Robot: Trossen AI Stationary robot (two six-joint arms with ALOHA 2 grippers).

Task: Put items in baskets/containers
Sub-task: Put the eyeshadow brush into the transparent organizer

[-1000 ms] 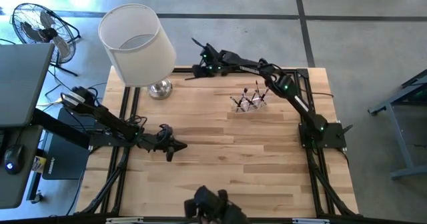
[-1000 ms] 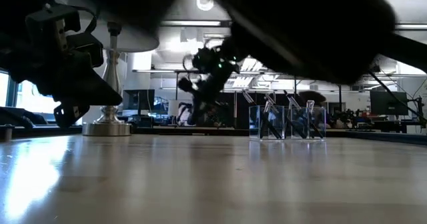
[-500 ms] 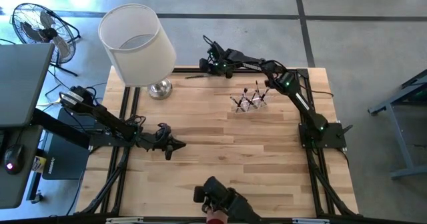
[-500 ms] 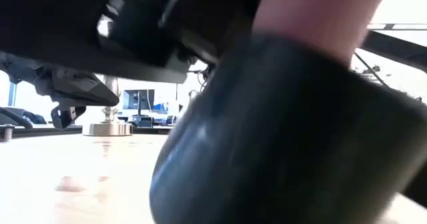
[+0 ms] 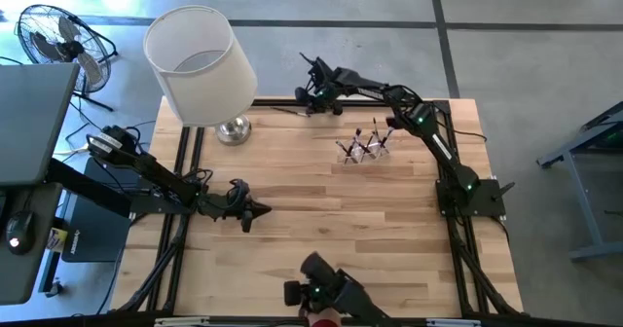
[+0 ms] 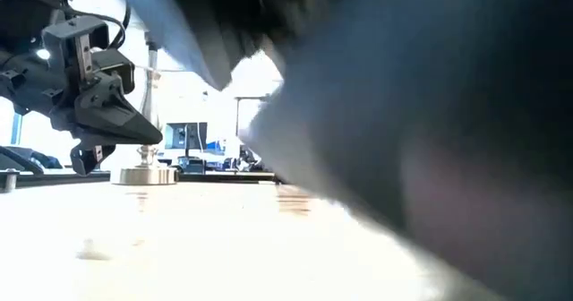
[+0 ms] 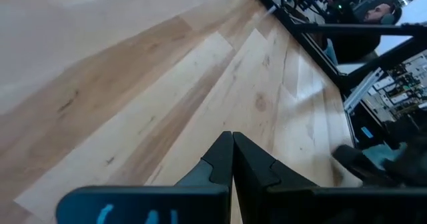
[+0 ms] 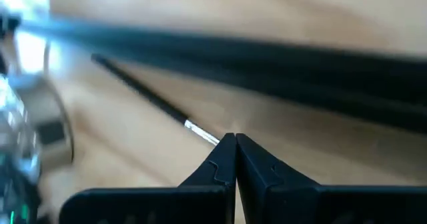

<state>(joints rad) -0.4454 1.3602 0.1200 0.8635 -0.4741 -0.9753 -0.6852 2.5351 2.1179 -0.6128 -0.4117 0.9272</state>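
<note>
Clear holder (image 5: pixel 363 151) stood on tabletop's far right, several dark slim brushes (image 5: pixel 375 132) upright inside. One dark-handled brush (image 8: pixel 143 98) lay flat near far edge.

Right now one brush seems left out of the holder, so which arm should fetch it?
Right. Its shut end effector sits right at the loose brush by the table's far edge; the left end effector hangs mid-table, farther off.

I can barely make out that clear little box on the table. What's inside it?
The clear holder has several slim makeup brushes standing in it, leaning at angles with dark handles poking out. How many there are, and how its compartments divide them, cannot be told from above; the low view is blocked.
</note>
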